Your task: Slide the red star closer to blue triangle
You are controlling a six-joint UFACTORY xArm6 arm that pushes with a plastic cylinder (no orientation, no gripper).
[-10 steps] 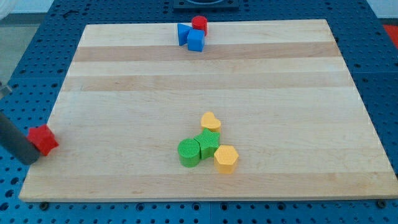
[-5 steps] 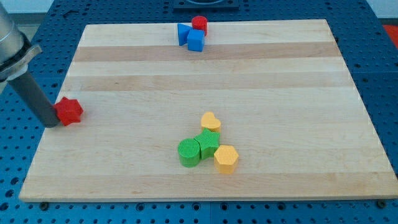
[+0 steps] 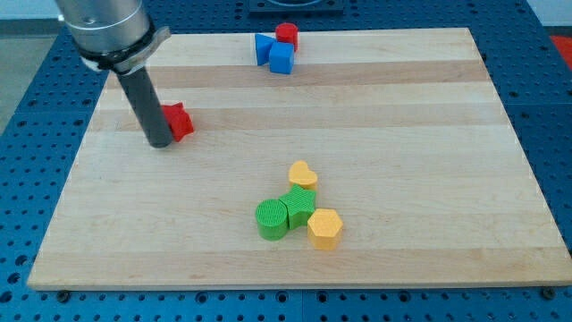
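Note:
The red star [image 3: 180, 121] lies on the wooden board's left part. My tip [image 3: 159, 141] touches its left side; the dark rod rises from there toward the view's top left. The blue triangle [image 3: 264, 46] sits near the board's top edge, well up and to the right of the star. A blue cube [image 3: 281, 59] touches the triangle's right side, and a red cylinder [image 3: 286, 36] sits just above the cube.
A yellow heart [image 3: 302, 174], a green cylinder [image 3: 271, 219], a second green block [image 3: 299, 206] and a yellow hexagon [image 3: 324, 228] are clustered at the board's lower middle. The board [image 3: 429, 134] lies on a blue perforated table.
My tip and the red star have moved together from the board's left edge to the right and up, toward the blue triangle. The other blocks have not moved.

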